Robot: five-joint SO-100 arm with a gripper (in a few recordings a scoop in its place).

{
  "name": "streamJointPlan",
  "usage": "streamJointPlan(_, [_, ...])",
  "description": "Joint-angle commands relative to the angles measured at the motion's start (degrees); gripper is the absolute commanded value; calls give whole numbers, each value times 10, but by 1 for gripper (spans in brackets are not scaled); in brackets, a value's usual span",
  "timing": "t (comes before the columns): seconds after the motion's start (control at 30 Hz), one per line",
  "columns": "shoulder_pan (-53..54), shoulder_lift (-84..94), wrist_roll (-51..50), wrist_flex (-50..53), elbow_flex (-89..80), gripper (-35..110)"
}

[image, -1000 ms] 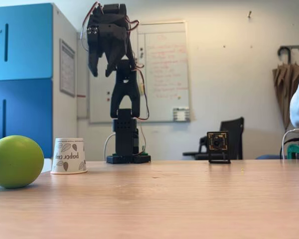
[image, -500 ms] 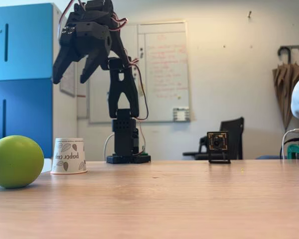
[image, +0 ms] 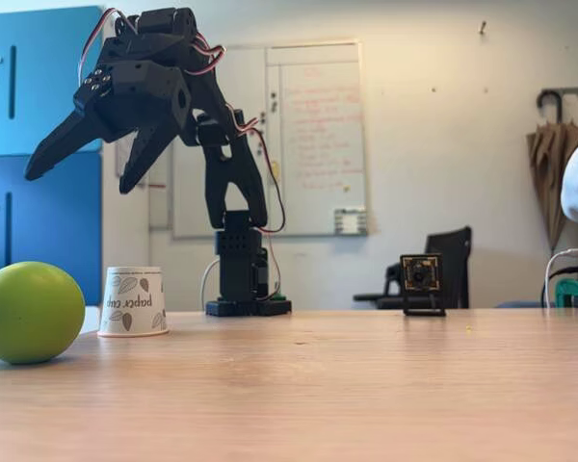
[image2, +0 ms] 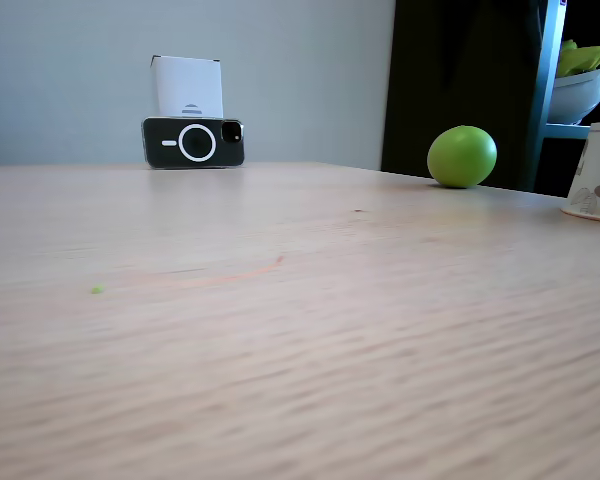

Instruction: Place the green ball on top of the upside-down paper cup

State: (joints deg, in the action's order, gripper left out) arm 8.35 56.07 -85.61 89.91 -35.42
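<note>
The arm has swung its wide-open jaws over the green ball (image: 29,312), beside the upside-down paper cup (image: 133,301).

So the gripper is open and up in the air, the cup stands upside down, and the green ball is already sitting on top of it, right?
Not quite. The green ball is not on the upside-down paper cup; it rests on the table beside it, as both fixed views show. The rest holds: the gripper is open and raised above them, and the cup stands inverted.
</note>
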Motion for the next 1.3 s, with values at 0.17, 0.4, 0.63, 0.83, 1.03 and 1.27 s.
streamJointPlan(0.17, [-19, -62, -25, -25, 77, 53])
streamJointPlan(0.4, [-16, -108, -25, -88, 91, 53])
streamJointPlan(0.63, [3, -145, -18, -112, 98, 52])
streamJointPlan(0.83, [22, -163, -10, -113, 104, 52])
streamJointPlan(1.03, [30, -183, -9, -134, 104, 51])
streamJointPlan(1.27, [32, -199, -11, -148, 109, 40])
